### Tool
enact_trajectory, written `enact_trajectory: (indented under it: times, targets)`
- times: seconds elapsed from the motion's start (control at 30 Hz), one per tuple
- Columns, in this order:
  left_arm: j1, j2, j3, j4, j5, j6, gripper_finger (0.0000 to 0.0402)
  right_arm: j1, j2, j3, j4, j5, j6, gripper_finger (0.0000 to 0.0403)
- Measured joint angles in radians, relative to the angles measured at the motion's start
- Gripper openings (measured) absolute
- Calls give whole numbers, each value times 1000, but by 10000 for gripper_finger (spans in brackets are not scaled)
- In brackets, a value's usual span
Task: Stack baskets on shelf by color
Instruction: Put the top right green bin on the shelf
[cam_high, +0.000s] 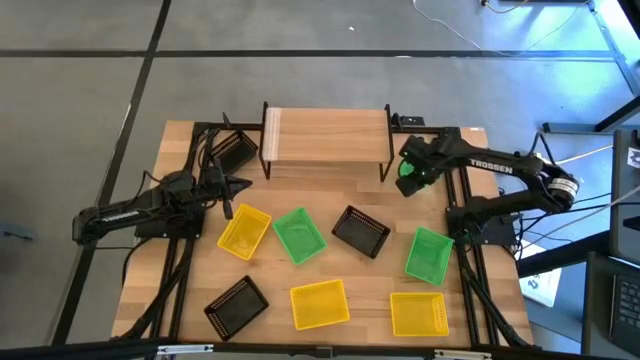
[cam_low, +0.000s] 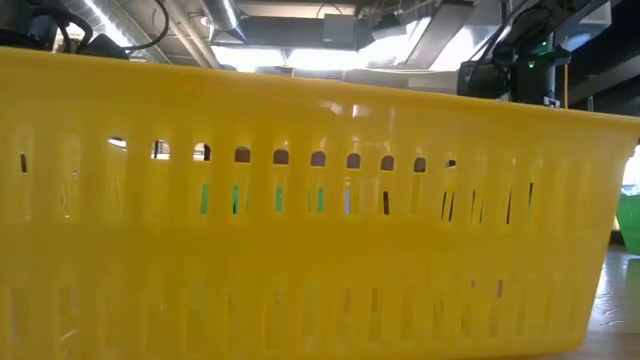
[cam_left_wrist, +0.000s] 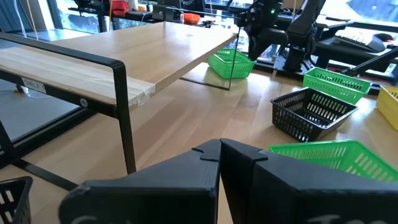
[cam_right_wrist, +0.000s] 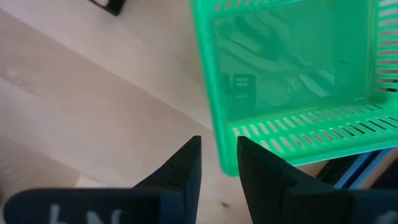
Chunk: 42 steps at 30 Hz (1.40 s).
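Observation:
The shelf (cam_high: 325, 135) stands at the table's far side, its plank top bare (cam_left_wrist: 124, 53). My right gripper (cam_right_wrist: 217, 158) is part open at a green basket (cam_high: 407, 184) just off the shelf's right legs, also seen in the left wrist view (cam_left_wrist: 231, 62). My left gripper (cam_high: 232, 190) is shut and holds nothing; it hovers between a black basket (cam_high: 235, 150) by the shelf's left legs and a yellow basket (cam_high: 244, 231). Resting flat on the table are a green basket (cam_high: 300, 235), a black basket (cam_high: 360, 230), another green one (cam_high: 430, 253), a black one (cam_high: 236, 305) and two yellow ones (cam_high: 319, 303) (cam_high: 419, 313). My right gripper straddles the green basket's rim at a corner (cam_right_wrist: 227, 163), with one finger on either side of the wall. The fingers come from above, pointing almost straight down. Whether the basket's bottom touches the table (cam_left_wrist: 231, 62) I cannot tell.
The low view is filled by the slotted wall of a yellow basket (cam_low: 300, 240) right at the camera, with a green basket's edge (cam_low: 630, 215) at the right. Bare wood lies between the shelf and the row of baskets (cam_high: 320, 195). Cables and arm bases line both table sides.

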Motion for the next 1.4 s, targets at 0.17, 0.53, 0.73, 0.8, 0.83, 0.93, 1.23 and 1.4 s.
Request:
enact_trajectory:
  times: [0.17, 0.53, 0.73, 0.8, 0.83, 0.93, 1.23, 1.4]
  targets:
    - [0, 0, 0, 0, 0, 6, 0, -28, 66, 0, 27, 2, -17, 101]
    - [0, 0, 38, -11, -1, 63, 0, -36, 182, 4, 109, 2, -51, 38]
    - [0, 39, 163, -52, -76, 134, 0, -35, 160, 3, 89, 31, -27, 6]
    - [0, 70, 209, -110, -92, 153, 0, -35, 146, 14, 66, 35, -22, 5]
    - [0, 91, 232, -139, -97, 156, 0, -35, 139, 21, 49, 37, -18, 4]
    - [0, 160, 286, -198, -102, 144, 0, -31, 121, 53, -28, 41, -7, 3]
    - [-1, 408, 446, -330, -101, 106, 0, 63, 85, 189, -383, 158, 118, 2]
    - [0, 530, 547, -400, -102, 106, 0, 123, 85, 304, -520, 195, 144, 1]
